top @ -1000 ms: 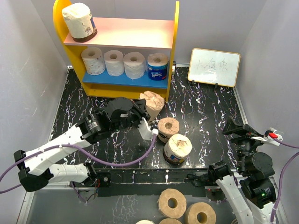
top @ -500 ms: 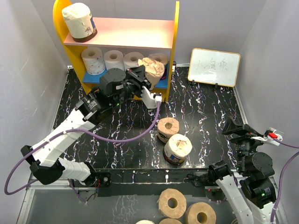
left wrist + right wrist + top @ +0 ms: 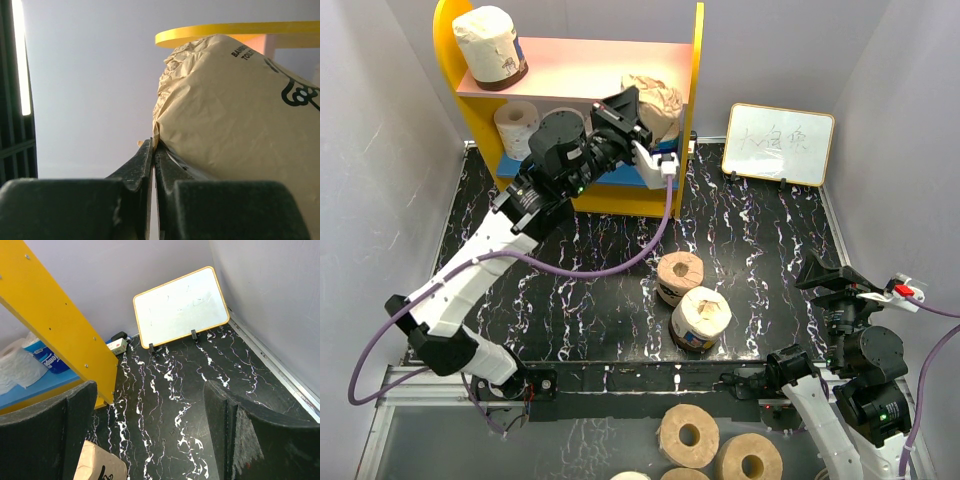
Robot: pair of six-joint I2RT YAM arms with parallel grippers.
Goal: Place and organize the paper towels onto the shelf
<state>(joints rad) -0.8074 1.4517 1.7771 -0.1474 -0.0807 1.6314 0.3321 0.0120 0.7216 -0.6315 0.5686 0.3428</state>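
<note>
My left gripper [image 3: 638, 112] is shut on the crumpled wrapper edge of a tan-wrapped paper towel [image 3: 656, 94] and holds it at the right end of the shelf's pink upper board [image 3: 590, 62]. In the left wrist view the closed gripper [image 3: 152, 145] pinches that tan roll [image 3: 235, 115] below the yellow side panel [image 3: 240, 31]. A white roll with a dark label [image 3: 490, 45] stands on the upper board at the left. A white roll [image 3: 518, 127] shows on the blue lower board [image 3: 620, 172]; the arm hides the others. One tan roll and one white roll stand on the table. My right gripper [image 3: 840, 282] is open and empty.
A small whiteboard [image 3: 778, 143] leans at the back right. Wide bare tan rolls [image 3: 688, 435] lie below the table's near edge. The right wrist view shows the open right gripper [image 3: 150, 440], the shelf's yellow panel [image 3: 55, 325], the blue-wrapped roll [image 3: 47, 357] and the whiteboard [image 3: 180, 305].
My left arm has lifted the tan-wrapped roll from the table in front of the shelf up to the right end of the pink upper board. The right arm has not moved.
</note>
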